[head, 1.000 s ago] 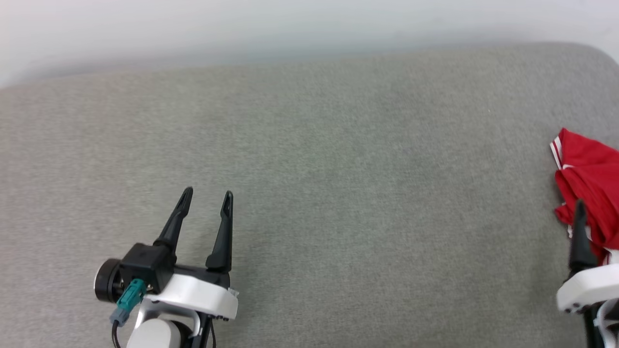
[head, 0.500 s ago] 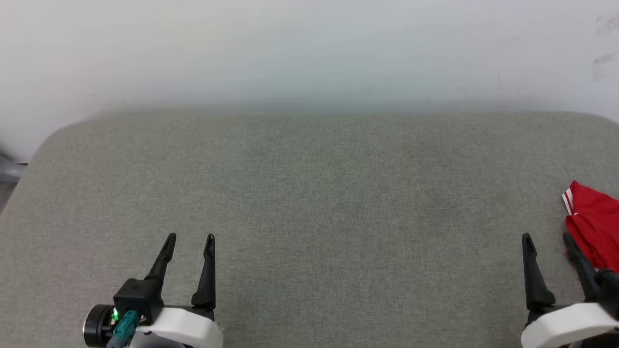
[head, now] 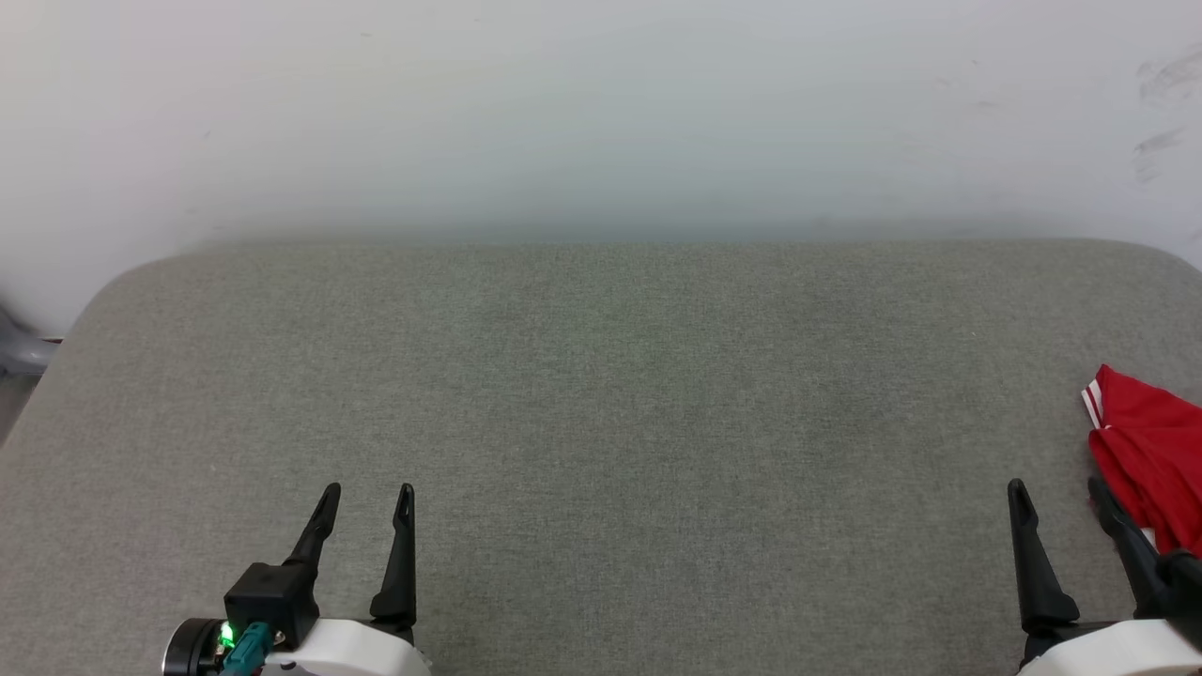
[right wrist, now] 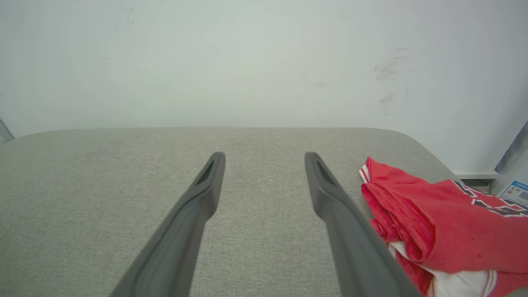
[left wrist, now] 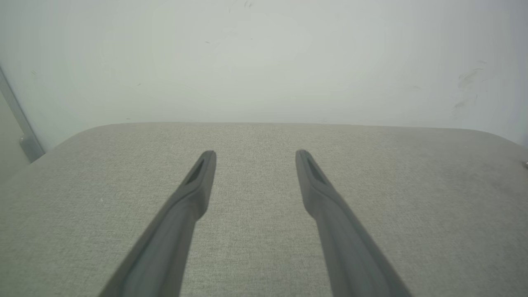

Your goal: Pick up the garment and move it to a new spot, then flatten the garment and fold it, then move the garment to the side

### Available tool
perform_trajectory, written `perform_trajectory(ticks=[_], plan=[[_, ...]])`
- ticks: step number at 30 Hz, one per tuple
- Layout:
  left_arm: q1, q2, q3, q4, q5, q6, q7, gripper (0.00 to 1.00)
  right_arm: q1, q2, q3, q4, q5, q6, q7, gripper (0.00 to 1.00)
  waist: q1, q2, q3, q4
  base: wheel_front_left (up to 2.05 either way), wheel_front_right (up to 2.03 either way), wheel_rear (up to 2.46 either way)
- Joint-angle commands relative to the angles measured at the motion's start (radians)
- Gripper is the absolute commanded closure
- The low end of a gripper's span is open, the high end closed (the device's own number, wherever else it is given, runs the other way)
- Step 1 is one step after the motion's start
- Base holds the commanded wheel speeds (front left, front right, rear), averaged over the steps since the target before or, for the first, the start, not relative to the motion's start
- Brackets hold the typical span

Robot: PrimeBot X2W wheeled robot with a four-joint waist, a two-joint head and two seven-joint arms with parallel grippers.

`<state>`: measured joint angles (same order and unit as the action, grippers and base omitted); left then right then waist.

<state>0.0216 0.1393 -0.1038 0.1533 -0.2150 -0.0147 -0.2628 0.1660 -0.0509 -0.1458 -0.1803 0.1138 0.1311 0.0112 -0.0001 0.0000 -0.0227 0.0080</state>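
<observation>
The garment [head: 1150,451], a red jersey with white striped trim, lies bunched at the far right of the grey padded table [head: 601,394], cut off by the head view's edge. In the right wrist view the garment [right wrist: 437,218] shows black lettering and a white part underneath. My right gripper [head: 1054,488] stands open just left of it, its right finger close beside the fabric, nothing between the fingers. Over in the right wrist view the right gripper [right wrist: 265,156] hovers above bare cloth. At the lower left my left gripper [head: 367,491] is open and empty, as the left gripper [left wrist: 255,153] in its wrist view confirms.
A white wall [head: 601,113] runs behind the table's rounded back edge. A grey metal part [head: 19,352] shows past the table's left corner. A labelled appliance edge [right wrist: 515,181] stands right of the table.
The head camera has tilted up, so wall now shows and the table sits lower in view. Both grippers appear lower; the right one came fully into view. The garment lies as before.
</observation>
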Motion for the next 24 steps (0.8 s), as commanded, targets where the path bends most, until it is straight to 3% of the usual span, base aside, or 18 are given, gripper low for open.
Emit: perform_trajectory(ticks=[1,13,14,17,24], plan=[[-0.005,-0.006,0.0,0.003,0.003,-0.003,-0.002,0.0,0.008,0.001,0.001,-0.005,0.003,-0.001,0.003,0.0,0.0001,0.0,0.003,0.0,0.0,0.0,0.0],[-0.013,-0.01,0.012,0.002,0.005,-0.008,-0.002,0.0,-0.013,0.001,0.009,0.006,0.002,-0.001,0.006,0.0,0.0001,0.0,0.014,-0.004,0.0,0.0,0.0],[-0.006,-0.01,0.012,0.003,0.0,-0.004,0.0,1.0,-0.002,0.0,0.008,0.004,0.001,0.0,0.007,1.0,0.0001,0.0,0.015,-0.004,0.0,0.0,0.0],[0.0,-0.016,0.013,0.024,-0.008,-0.005,0.005,1.0,-0.001,0.001,0.01,0.031,0.009,0.0,0.007,1.0,0.0002,0.0,0.015,-0.004,0.0,0.0,0.0],[-0.017,-0.023,0.038,0.035,-0.144,-0.016,0.045,1.0,-0.029,0.001,0.012,0.069,0.158,0.0,0.017,1.0,0.0002,0.0,0.016,-0.004,0.0,0.0,0.0]])
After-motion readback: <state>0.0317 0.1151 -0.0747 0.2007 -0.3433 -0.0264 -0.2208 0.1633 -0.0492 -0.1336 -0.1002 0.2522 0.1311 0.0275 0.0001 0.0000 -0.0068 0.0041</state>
